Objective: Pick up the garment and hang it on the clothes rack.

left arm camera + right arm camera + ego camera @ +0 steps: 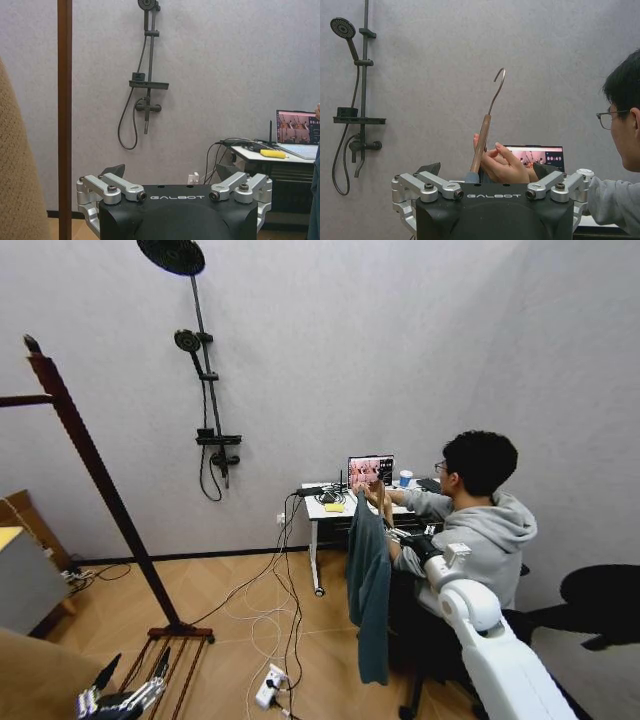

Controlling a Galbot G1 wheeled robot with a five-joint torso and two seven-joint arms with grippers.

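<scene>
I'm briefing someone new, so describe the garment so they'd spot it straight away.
Find the white desk against the grey wall. Just in front, a seated person's hand holds up the garment, a dark teal long-sleeved top hanging off the floor. It is the only clothing on a wooden hanger.

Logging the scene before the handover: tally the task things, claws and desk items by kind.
Garment: 1
Hanger: 1
Rack: 1
Claws: 2, left, right
Laptop: 1
Cup: 1
Total: 7

Even, soft indoor light, no glare; head view bends at edges w/ wide-angle distortion; wrist views sharp.
</scene>
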